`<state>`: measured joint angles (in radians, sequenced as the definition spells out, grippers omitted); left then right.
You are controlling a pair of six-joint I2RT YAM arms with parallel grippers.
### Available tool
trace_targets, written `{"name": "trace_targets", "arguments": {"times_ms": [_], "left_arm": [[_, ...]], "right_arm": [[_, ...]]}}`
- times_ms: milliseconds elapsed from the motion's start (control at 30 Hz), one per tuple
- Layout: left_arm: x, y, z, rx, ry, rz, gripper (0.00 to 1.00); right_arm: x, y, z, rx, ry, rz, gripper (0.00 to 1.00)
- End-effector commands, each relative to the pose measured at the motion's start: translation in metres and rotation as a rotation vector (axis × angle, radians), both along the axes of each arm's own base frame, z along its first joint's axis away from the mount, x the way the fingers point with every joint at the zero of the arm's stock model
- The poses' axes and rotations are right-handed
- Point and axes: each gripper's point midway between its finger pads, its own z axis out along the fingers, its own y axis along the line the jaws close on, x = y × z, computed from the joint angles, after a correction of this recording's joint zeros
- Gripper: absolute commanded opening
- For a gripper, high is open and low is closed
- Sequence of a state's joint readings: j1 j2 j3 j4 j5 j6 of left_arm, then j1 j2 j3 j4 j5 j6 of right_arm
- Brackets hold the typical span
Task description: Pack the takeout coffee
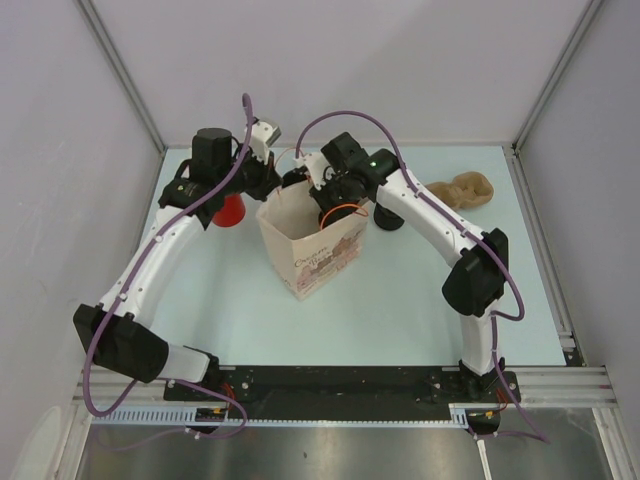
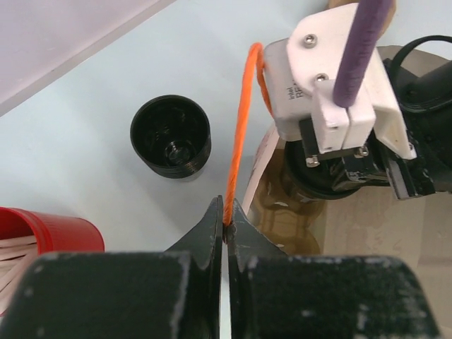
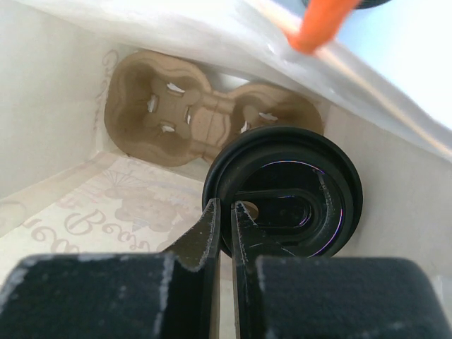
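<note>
The takeout coffee (image 3: 282,187), a black cup with a black lid, hangs inside the open paper bag (image 1: 315,255) over the bag's floor. My right gripper (image 3: 226,206) reaches down into the bag (image 3: 49,106) and is shut on the lid's rim, one finger outside it and one inside. A cardboard cup carrier (image 3: 205,116) lies on the bag's floor. At the bag's back left edge, my left gripper (image 2: 227,212) is shut on the bag's orange cord handle (image 2: 236,127). From above, both grippers meet over the bag's mouth, the left (image 1: 275,175) and the right (image 1: 330,195).
A squat black round piece (image 2: 170,136) stands on the table behind the bag. The red cup (image 2: 49,229) with white sticks stands left of the bag (image 1: 230,210). Another black piece (image 1: 388,218) and a second cardboard carrier (image 1: 462,190) lie to the bag's right.
</note>
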<state>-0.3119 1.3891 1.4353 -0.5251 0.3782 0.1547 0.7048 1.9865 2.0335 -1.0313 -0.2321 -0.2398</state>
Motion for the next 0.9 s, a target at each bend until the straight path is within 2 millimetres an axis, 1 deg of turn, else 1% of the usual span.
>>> {"name": "trace_targets", "arguments": {"times_ms": [0, 233, 300, 533, 667, 867], "left_arm": [[0.005, 0.005, 0.006, -0.01, -0.022, 0.056, 0.0], [0.01, 0.009, -0.002, 0.006, 0.004, 0.091, 0.0], [0.012, 0.011, -0.006, 0.01, 0.014, 0.108, 0.0], [0.021, 0.02, -0.016, 0.041, 0.038, 0.181, 0.0], [0.026, 0.027, -0.018, 0.055, 0.037, 0.225, 0.0], [0.029, 0.029, -0.018, 0.055, 0.035, 0.244, 0.0]], "right_arm": [[0.012, -0.009, 0.012, -0.031, -0.057, -0.034, 0.0], [0.014, -0.017, 0.002, -0.09, -0.05, -0.033, 0.0], [0.012, -0.017, -0.002, -0.1, -0.034, -0.021, 0.0], [0.01, -0.016, -0.007, -0.102, -0.028, -0.002, 0.0], [0.01, -0.019, -0.011, -0.116, -0.021, -0.004, 0.0], [0.012, -0.024, -0.02, -0.147, 0.0, -0.001, 0.0]]}}
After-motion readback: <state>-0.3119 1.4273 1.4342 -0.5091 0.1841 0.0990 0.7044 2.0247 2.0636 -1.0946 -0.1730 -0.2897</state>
